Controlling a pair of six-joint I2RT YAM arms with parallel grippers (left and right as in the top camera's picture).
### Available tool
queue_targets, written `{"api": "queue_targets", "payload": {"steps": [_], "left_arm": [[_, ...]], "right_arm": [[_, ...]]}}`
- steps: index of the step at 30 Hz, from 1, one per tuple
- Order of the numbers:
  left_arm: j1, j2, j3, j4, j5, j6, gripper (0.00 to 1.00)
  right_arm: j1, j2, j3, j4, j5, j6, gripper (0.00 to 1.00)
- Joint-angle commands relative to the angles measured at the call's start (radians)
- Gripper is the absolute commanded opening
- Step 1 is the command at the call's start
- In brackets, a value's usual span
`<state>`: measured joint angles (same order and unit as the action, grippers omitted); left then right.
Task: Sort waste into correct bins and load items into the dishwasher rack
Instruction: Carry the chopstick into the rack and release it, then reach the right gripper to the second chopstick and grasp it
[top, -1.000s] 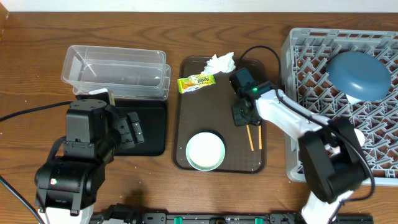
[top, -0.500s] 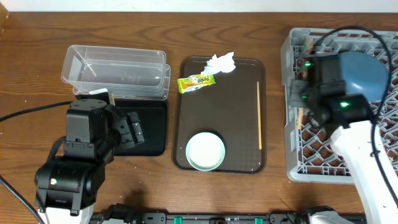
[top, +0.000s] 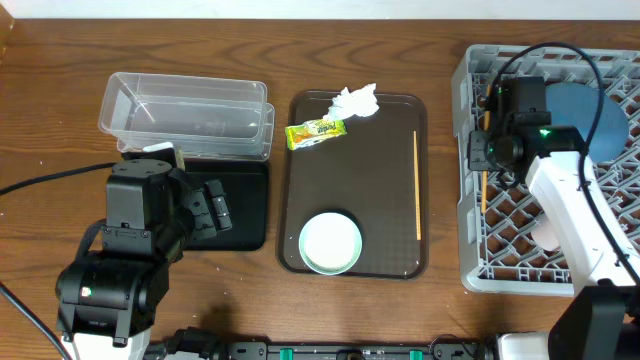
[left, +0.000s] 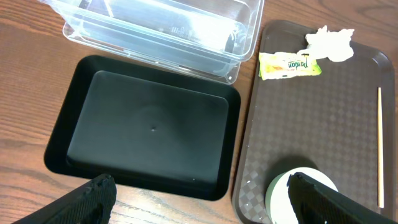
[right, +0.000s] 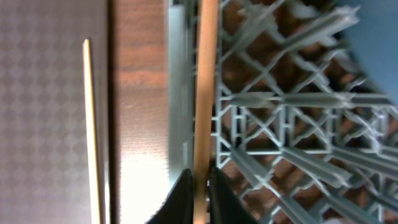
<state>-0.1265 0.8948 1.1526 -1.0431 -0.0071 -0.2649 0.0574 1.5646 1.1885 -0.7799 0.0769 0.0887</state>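
My right gripper (top: 486, 158) is shut on one wooden chopstick (top: 482, 192) and holds it along the left edge of the grey dishwasher rack (top: 520, 265). In the right wrist view the fingers (right: 199, 193) pinch this chopstick (right: 205, 93) over the rack's lattice (right: 280, 124). The second chopstick (top: 417, 185) lies on the brown serving tray (top: 300, 180), as do the white tissue (top: 357, 100), the yellow-green wrapper (top: 316, 131) and the pale green-rimmed bowl (top: 330, 242). The blue dish (top: 598, 118) stands in the rack. My left gripper (left: 205, 202) is open and empty near the black tray (left: 149, 127).
The clear tub (top: 185, 115) stands behind the black tray (top: 245, 195), which my left arm partly covers. A pale rounded item (top: 548, 230) lies in the rack, half hidden by my right arm. The left wrist view shows the tub (left: 161, 25) and the bowl (left: 301, 196).
My right gripper lifted one chopstick off the brown tray and carried it right to the rack's left edge. The other chopstick stayed on the tray. The left arm has not moved.
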Motion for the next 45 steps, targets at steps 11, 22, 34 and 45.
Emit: {"api": "queue_targets", "payload": {"steps": [11,22,34,45], "left_arm": [[-0.003,-0.001,0.011,0.000,-0.012,-0.002,0.91],[-0.003,-0.001,0.011,0.000,-0.012,-0.002,0.91],[-0.003,-0.001,0.011,0.000,-0.012,-0.002,0.90],[-0.003,-0.001,0.011,0.000,-0.012,-0.002,0.90]], "right_arm": [[0.172,-0.134,-0.004,-0.001,-0.113,0.030,0.40],[0.421,0.119,-0.022,0.035,0.107,0.272,0.26],[0.400,0.287,-0.022,0.168,0.226,0.283,0.27],[0.379,0.336,-0.025,0.142,0.230,0.278,0.27]]}}
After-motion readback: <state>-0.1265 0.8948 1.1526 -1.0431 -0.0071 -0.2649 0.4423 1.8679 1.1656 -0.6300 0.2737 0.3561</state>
